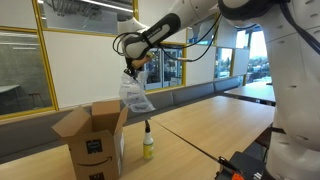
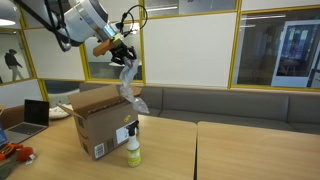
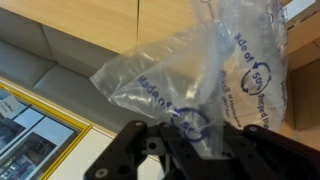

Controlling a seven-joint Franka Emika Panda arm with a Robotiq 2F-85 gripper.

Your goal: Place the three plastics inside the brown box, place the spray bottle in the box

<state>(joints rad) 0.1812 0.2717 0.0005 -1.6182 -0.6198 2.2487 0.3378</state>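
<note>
A light wooden desk (image 1: 205, 120) carries everything, and a straight seam runs across its top in both exterior views (image 2: 175, 150). The brown box (image 1: 95, 140) (image 2: 105, 132) stands upright on it with its flaps open and a black logo on one side. The spray bottle (image 1: 148, 146) (image 2: 133, 151) stands upright just beside the box, near a corner. An open laptop (image 2: 35, 112) sits farther back. Some dark and orange gear (image 2: 12, 153) lies at the desk's edge, cut off by the frame.
</note>
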